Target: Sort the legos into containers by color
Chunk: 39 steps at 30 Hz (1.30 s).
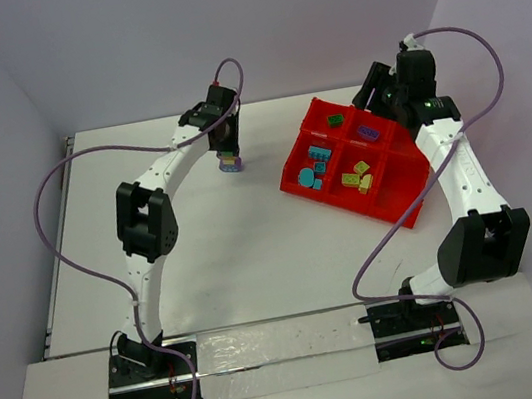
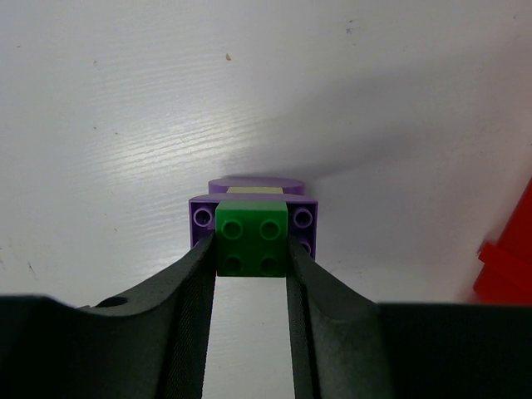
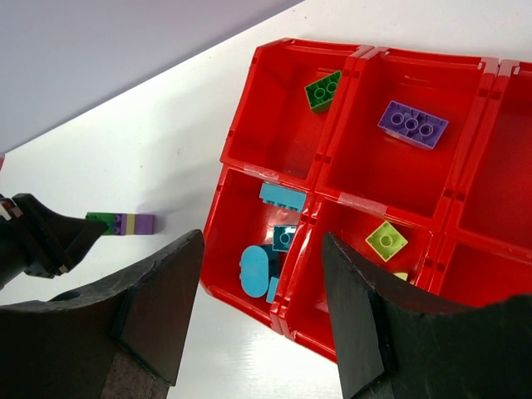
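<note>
My left gripper (image 1: 230,155) (image 2: 252,251) is shut on the green top brick (image 2: 252,239) of a multicolour clump (image 1: 230,166). The clump stacks green, purple (image 2: 202,218), yellow-green and purple layers, low over the table left of the red tray (image 1: 292,160). It also shows in the right wrist view (image 3: 125,223). My right gripper (image 1: 372,100) (image 3: 262,241) is open and empty above the tray (image 3: 243,96). The compartments hold a green brick (image 3: 322,90), a purple brick (image 3: 412,123), teal bricks (image 3: 281,199) and yellow-green bricks (image 3: 386,239).
The tray's right-hand compartments (image 1: 401,188) show only red floor. The tray's corner (image 2: 507,258) shows at the right edge of the left wrist view. Purple cables loop from both arms. White walls stand at the back and sides.
</note>
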### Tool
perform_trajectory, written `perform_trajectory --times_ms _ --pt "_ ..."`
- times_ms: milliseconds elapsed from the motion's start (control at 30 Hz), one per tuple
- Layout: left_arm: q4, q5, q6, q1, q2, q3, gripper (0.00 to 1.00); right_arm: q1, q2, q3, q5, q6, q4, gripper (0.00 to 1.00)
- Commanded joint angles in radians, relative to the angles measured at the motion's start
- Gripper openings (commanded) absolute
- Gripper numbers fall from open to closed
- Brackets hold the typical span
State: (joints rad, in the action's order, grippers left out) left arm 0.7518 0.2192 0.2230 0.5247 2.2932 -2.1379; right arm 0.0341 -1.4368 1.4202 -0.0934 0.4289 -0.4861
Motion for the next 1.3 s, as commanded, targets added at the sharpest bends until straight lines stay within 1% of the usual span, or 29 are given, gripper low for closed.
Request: perform_trajectory --times_ms 0,100,167,233,267,300,333,367,433,500,533,567,667,733,800,900,967,1033,1067,1100,1200,1267 --pt "-0.025 -0.016 -0.005 0.008 -0.048 -0.053 0.00 -0.005 0.014 0.046 -0.005 -0.012 -0.003 0.66" --pt "-0.016 -0.032 0.006 0.006 -0.097 -0.055 0.00 -0.006 0.024 0.045 -0.055 -0.019 0.005 0.66" --pt "0.000 -0.083 0.028 0.002 -0.144 -0.064 0.00 -0.013 0.029 0.044 -0.134 -0.054 0.017 0.66" --pt "0.007 -0.139 0.052 -0.003 -0.186 -0.066 0.00 -0.030 0.030 0.050 -0.190 -0.126 0.020 0.66" --pt "0.011 -0.181 0.073 -0.004 -0.204 -0.063 0.00 -0.060 0.029 0.055 -0.215 -0.163 0.011 0.66" --pt "0.016 -0.193 0.079 -0.007 -0.222 -0.062 0.00 -0.069 0.025 0.064 -0.231 -0.202 0.008 0.66" --pt "0.021 -0.205 0.088 -0.010 -0.239 -0.058 0.00 -0.108 0.021 0.072 -0.244 -0.249 0.000 0.66" --pt "0.034 -0.274 0.105 -0.013 -0.264 -0.050 0.00 -0.177 0.009 0.086 -0.258 -0.343 -0.036 0.69" --pt "0.064 -0.358 0.135 -0.022 -0.298 -0.038 0.00 -0.301 -0.004 0.090 -0.246 -0.505 -0.059 0.72" --pt "0.084 -0.417 0.152 -0.030 -0.326 -0.025 0.00 -0.361 0.003 0.047 -0.244 -0.605 -0.039 0.72" --pt "0.088 -0.439 0.163 -0.032 -0.339 -0.014 0.00 -0.392 0.016 0.022 -0.253 -0.632 -0.001 0.72" --pt "0.092 -0.465 0.177 -0.034 -0.358 0.001 0.00 -0.424 0.037 -0.010 -0.275 -0.652 0.062 0.72" --pt "0.103 -0.517 0.197 -0.038 -0.392 0.031 0.00 -0.469 0.080 -0.115 -0.286 -0.685 0.228 0.72" --pt "0.100 -0.544 0.200 -0.038 -0.406 0.049 0.00 -0.482 0.087 -0.153 -0.282 -0.708 0.292 0.72" --pt "0.088 -0.592 0.209 -0.038 -0.430 0.074 0.00 -0.514 0.081 -0.163 -0.246 -0.740 0.339 0.72" --pt "0.087 -0.601 0.210 -0.038 -0.443 0.090 0.00 -0.531 0.056 -0.153 -0.209 -0.762 0.380 0.72" --pt "0.093 -0.609 0.208 -0.040 -0.446 0.090 0.00 -0.537 0.041 -0.150 -0.233 -0.785 0.402 0.72" --pt "0.090 -0.624 0.210 -0.040 -0.453 0.098 0.00 -0.551 0.037 -0.176 -0.250 -0.834 0.460 0.72" --pt "0.087 -0.626 0.210 -0.040 -0.457 0.104 0.00 -0.552 0.026 -0.165 -0.251 -0.831 0.470 0.72" --pt "0.086 -0.627 0.209 -0.040 -0.461 0.110 0.00 -0.551 0.011 -0.144 -0.253 -0.824 0.471 0.72" --pt "0.089 -0.625 0.206 -0.040 -0.475 0.110 0.00 -0.553 -0.061 -0.055 -0.273 -0.805 0.399 0.72" --pt "0.090 -0.623 0.205 -0.040 -0.482 0.110 0.00 -0.553 -0.086 -0.041 -0.293 -0.788 0.405 0.72"
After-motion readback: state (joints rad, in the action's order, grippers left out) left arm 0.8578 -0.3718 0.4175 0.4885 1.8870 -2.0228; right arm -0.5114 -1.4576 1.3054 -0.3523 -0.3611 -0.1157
